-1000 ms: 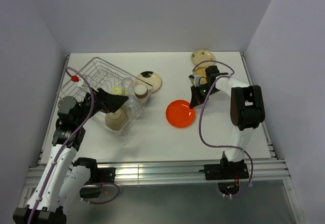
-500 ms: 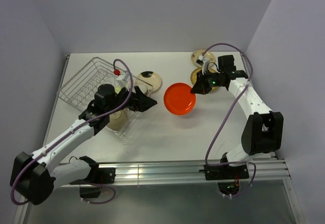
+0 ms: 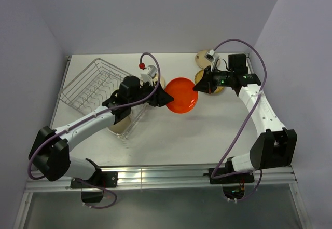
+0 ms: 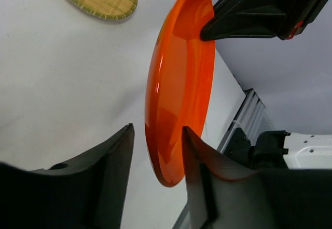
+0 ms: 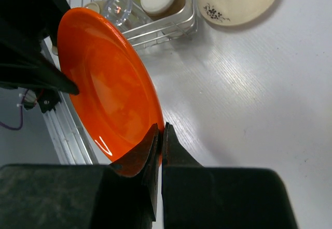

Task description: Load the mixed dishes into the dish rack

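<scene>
Evidently the glossy orange round plate (image 3: pixel 181 95) is held roughly flat above the white tabletop (image 3: pixel 171 140), near the right of the silver wire dish rack (image 3: pixel 85 81), for a handover. The right claw (image 5: pixel 160 133) pinches one rim, its arm stretched inward. The left claw (image 4: pixel 155 135), on an arm extended across, straddles the opposite rim with fingers apart.

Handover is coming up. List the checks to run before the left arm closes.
1. Right gripper pinching plate rim: ok.
2. Left gripper open: ok.
3. Opposite rim inside its gap: ok.
4. Rim deep enough for a firm grip: cannot tell.
5. Plate lifted off the table: ok.
6. Rack prong rows free of dishes: ok.
</scene>
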Available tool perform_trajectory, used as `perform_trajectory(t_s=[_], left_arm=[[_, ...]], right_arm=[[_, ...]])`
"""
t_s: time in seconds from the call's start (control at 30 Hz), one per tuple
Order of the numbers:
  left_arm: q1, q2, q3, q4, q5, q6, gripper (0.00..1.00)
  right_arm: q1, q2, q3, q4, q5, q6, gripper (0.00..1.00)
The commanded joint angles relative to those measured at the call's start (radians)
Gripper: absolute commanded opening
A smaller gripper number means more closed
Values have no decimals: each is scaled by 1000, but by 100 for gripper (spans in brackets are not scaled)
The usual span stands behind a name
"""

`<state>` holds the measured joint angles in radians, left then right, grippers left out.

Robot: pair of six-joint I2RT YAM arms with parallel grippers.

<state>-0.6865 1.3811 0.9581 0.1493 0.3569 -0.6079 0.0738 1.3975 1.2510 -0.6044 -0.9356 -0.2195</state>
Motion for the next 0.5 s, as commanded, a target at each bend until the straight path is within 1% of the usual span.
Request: perform_trajectory(t_s=[0.0, 0.07, 0.1, 0.17, 0.2, 0.23, 0.27, 0.33, 0.37, 0.4, 0.43, 0.47], left_arm=[[-5, 10, 65, 26, -1, 28, 45], [-5, 12, 64, 36, 16, 22, 38], [-5, 12, 61, 41, 19, 19, 31], [-4, 12, 59, 47, 30, 13, 23], [-5, 10, 59, 45, 31, 13, 15], [-5, 9, 59, 42, 33, 13, 11], [-5, 6, 59, 42, 30, 14, 4], [-5, -8, 54, 42, 30, 17, 0], [-5, -14, 47, 44, 34, 23, 0], [-5, -19, 41, 47, 36, 26, 0], [-5, -31, 38, 50, 37, 33, 0], [-5, -37, 27, 56, 48, 45, 0]], right_arm=[[-2, -45, 21, 74, -51, 58, 0], [-2, -43, 16, 74, -57, 62, 0], [-2, -43, 15, 74, -60, 65, 0], [0, -46, 10, 77, -66, 68, 0], [0, -48, 8, 78, -69, 71, 0], [3, -55, -1, 86, -72, 74, 0], [3, -57, -4, 87, -72, 75, 0], [6, -64, -13, 89, -78, 69, 0], [9, -65, -13, 91, -77, 65, 1], [9, -66, -16, 89, -80, 57, 4], [9, -65, -18, 89, -84, 52, 9], [9, -63, -18, 88, -92, 46, 13]])
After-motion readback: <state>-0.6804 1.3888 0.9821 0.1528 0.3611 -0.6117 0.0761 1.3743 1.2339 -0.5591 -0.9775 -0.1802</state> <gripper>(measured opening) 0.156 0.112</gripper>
